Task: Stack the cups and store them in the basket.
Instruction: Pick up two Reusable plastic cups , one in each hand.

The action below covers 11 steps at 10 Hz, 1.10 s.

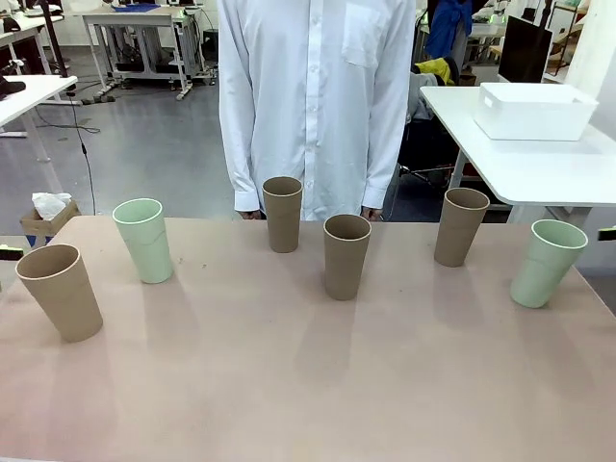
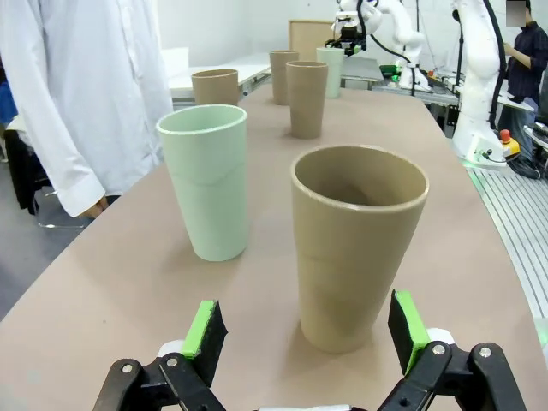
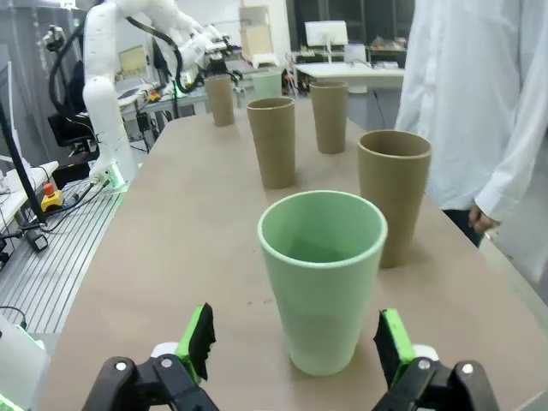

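Several cups stand upright and apart on the pinkish table (image 1: pixel 289 385), brown ones and mint ones. At the table's left end, my left gripper (image 2: pixel 306 334) is open, with a brown cup (image 2: pixel 355 248) (image 1: pixel 60 289) standing just beyond its green pads (image 2: pixel 205 330). A mint cup (image 2: pixel 208 180) (image 1: pixel 144 239) stands beside that one. At the right end, my right gripper (image 3: pixel 295 342) is open too, and a mint cup (image 3: pixel 324 274) (image 1: pixel 547 262) stands just past its fingertips. The white basket (image 1: pixel 534 111) sits on a separate white table at the back right.
A person in a white shirt (image 1: pixel 318 96) stands at the table's far edge, hands low by the edge. Three more brown cups (image 1: pixel 282 214) (image 1: pixel 346 255) (image 1: pixel 460 226) stand across the middle. The near half of the table is bare.
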Each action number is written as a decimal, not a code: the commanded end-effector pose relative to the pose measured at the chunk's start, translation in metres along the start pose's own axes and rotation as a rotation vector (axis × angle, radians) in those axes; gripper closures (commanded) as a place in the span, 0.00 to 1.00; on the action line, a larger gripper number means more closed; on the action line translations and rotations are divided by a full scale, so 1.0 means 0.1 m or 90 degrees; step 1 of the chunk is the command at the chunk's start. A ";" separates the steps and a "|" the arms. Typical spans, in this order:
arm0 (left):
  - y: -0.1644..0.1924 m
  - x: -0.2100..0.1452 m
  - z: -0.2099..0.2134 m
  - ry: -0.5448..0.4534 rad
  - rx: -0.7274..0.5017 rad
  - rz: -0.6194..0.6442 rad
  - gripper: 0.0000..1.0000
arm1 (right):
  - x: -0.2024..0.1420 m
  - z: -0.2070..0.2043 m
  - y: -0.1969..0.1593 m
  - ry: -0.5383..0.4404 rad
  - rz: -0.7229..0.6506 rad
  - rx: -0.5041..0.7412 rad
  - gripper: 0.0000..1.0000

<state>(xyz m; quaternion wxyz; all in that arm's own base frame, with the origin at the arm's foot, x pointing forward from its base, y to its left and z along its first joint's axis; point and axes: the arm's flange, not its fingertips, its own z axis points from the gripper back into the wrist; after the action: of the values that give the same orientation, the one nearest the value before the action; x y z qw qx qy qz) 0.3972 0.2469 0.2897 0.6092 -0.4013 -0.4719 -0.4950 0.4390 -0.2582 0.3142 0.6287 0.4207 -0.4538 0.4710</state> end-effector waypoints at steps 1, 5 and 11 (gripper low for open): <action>0.02 -0.17 0.06 -0.009 -0.031 -0.034 0.00 | -0.18 -0.15 0.00 -0.054 0.023 0.010 0.00; 0.00 -0.47 -0.16 -0.049 -0.062 -0.051 0.00 | -0.46 -0.41 -0.07 -0.098 0.015 -0.005 0.00; 0.21 -0.27 -0.33 -0.048 -0.062 -0.016 0.00 | -0.54 -0.44 -0.08 -0.089 -0.014 -0.001 0.00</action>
<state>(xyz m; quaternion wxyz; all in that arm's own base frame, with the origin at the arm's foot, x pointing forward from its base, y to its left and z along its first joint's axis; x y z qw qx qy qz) 0.4203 0.2266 0.2479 0.5701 -0.4483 -0.4676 -0.5052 0.4480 -0.2286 0.2466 0.6019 0.4584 -0.4936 0.4289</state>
